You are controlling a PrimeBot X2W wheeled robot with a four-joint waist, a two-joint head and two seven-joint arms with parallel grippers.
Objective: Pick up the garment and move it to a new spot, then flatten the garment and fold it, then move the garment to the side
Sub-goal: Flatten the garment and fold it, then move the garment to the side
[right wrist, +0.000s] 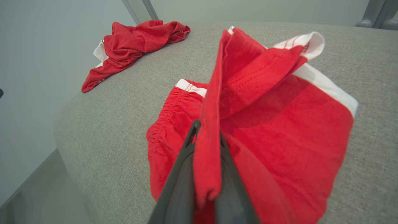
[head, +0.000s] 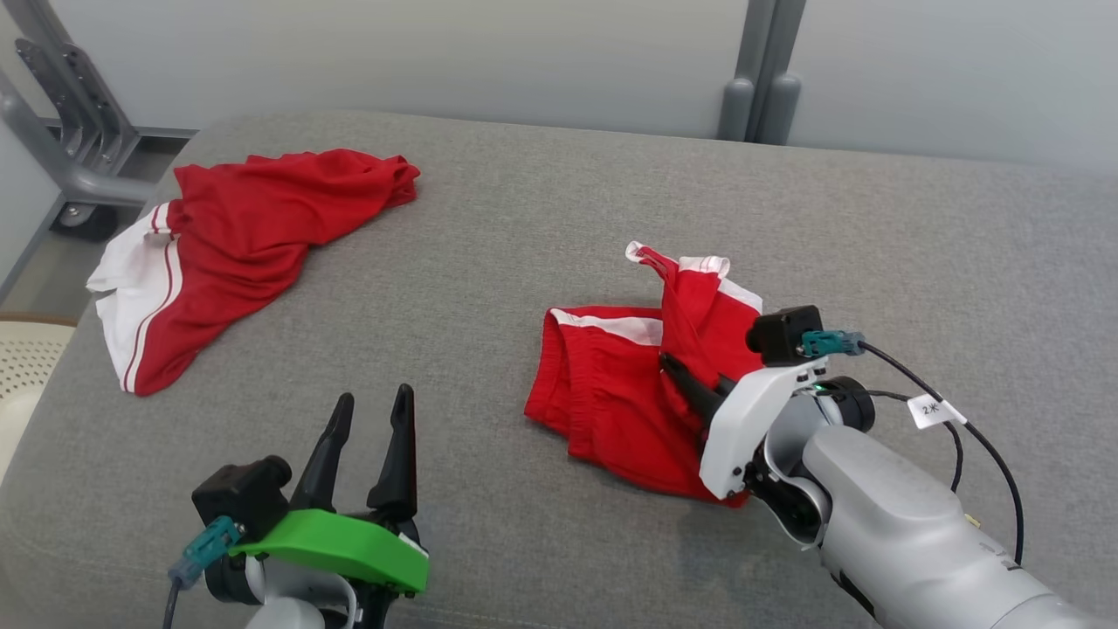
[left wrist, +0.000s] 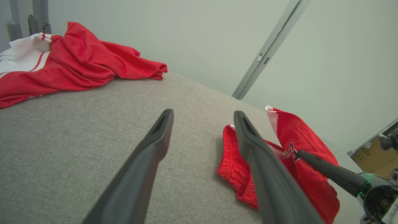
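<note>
A pair of red shorts with white trim lies bunched on the grey cushion, right of centre. My right gripper is shut on a fold of the shorts, and part of the cloth is lifted into a ridge with the white hem raised. In the left wrist view the shorts sit to the right of my fingers. My left gripper stands open above the cushion's near edge, left of the shorts, with nothing between its fingers.
A second red and white garment lies crumpled at the far left of the cushion. Grey metal frame posts stand behind against a pale wall. A cream perforated bin shows at the left edge.
</note>
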